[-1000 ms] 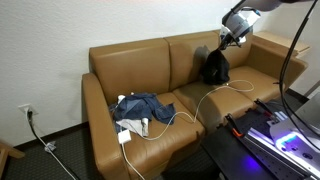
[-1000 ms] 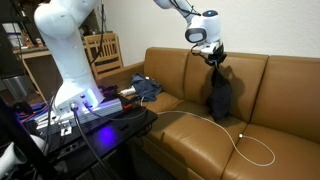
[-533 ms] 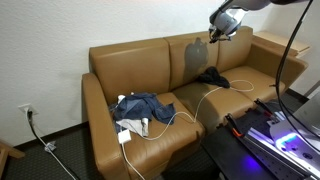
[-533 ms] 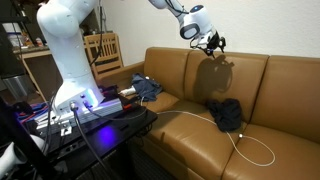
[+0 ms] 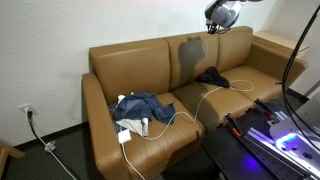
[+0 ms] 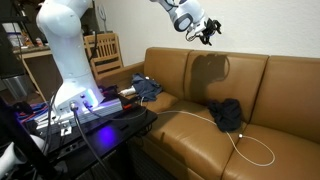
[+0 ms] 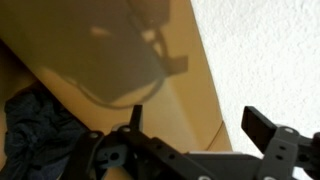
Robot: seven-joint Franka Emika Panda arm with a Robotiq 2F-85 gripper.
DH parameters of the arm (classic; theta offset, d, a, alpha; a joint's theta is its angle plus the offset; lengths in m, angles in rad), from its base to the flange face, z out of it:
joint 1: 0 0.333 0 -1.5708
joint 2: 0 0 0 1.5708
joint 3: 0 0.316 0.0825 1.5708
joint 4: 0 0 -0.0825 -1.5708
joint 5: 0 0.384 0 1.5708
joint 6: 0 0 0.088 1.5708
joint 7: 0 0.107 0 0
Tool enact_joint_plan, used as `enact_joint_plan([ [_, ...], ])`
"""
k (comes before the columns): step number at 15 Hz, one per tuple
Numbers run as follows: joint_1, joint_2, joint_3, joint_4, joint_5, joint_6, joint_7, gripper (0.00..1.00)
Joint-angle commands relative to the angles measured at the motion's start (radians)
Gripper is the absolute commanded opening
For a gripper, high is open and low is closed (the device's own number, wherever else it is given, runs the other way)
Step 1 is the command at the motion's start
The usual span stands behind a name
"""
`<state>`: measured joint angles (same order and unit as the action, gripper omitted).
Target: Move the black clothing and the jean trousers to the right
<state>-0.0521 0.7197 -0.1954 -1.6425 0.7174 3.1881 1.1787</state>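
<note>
Two soft things are to be moved, and both are seen on the sofa [image 5: 110, 60]. The black clothing [image 5: 212, 77] is seen in a small heap on one seat, close to the back cushion. The jeans [image 5: 140, 105] are piled up on the other seat, well apart from it, beside the arm rest. A white cable [image 5: 230, 87] is laid across both seats. It is seen just beside the black clothing and near the jeans.

The claw [image 6: 209, 30] is held high in the air, above the sofa back. Nothing is held in it. In the wrist view its two fingers [image 7: 265, 128] are seen spread wide apart, with the black clothing down below them.

The black clothing is judged to be light and floppy. It can likely be pinched at a raised fold on top of the heap.

The jeans are judged to be heavier and thicker. They are a bit stiff, but they can be bent. The legs may be left hanging and may be dragged along the seat. A thick bunched part in the middle of the pile is likely the best place to be gripped. The waist cannot be made out. The cable could be caught up with the jeans, so a fold away from it should be picked.
</note>
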Motion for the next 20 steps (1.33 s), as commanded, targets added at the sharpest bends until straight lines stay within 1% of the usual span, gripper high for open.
enact_joint_plan([
  [1,-0.06,-0.043,0.174,-0.093,-0.011,-0.025,-0.124,1.0],
  [2,-0.039,-0.04,0.198,-0.113,-0.007,-0.027,-0.13,1.0],
  [3,0.007,-0.022,0.2,-0.107,-0.006,-0.045,-0.118,1.0],
  [4,0.019,-0.019,0.234,-0.124,-0.004,-0.051,-0.127,1.0],
  [6,0.065,-0.016,0.29,-0.16,-0.002,-0.061,-0.13,1.0],
  [8,0.136,-0.048,0.291,-0.214,-0.024,-0.091,-0.133,1.0],
  [9,0.189,-0.091,0.24,-0.247,-0.064,-0.113,-0.118,1.0],
  [10,0.154,-0.01,0.28,-0.169,-0.024,-0.054,-0.106,1.0],
  [12,0.199,-0.032,0.263,-0.194,-0.044,-0.055,-0.104,1.0],
  [13,0.187,-0.035,0.264,-0.189,-0.041,-0.086,-0.099,1.0],
  [14,0.201,0.001,0.235,-0.163,-0.067,-0.155,-0.093,1.0],
  [15,0.174,0.027,0.271,-0.14,-0.083,-0.22,-0.127,1.0],
  [18,0.144,0.149,0.343,-0.05,-0.1,-0.326,-0.18,1.0],
  [20,0.177,0.232,0.325,0.013,-0.141,-0.421,-0.176,1.0],
])
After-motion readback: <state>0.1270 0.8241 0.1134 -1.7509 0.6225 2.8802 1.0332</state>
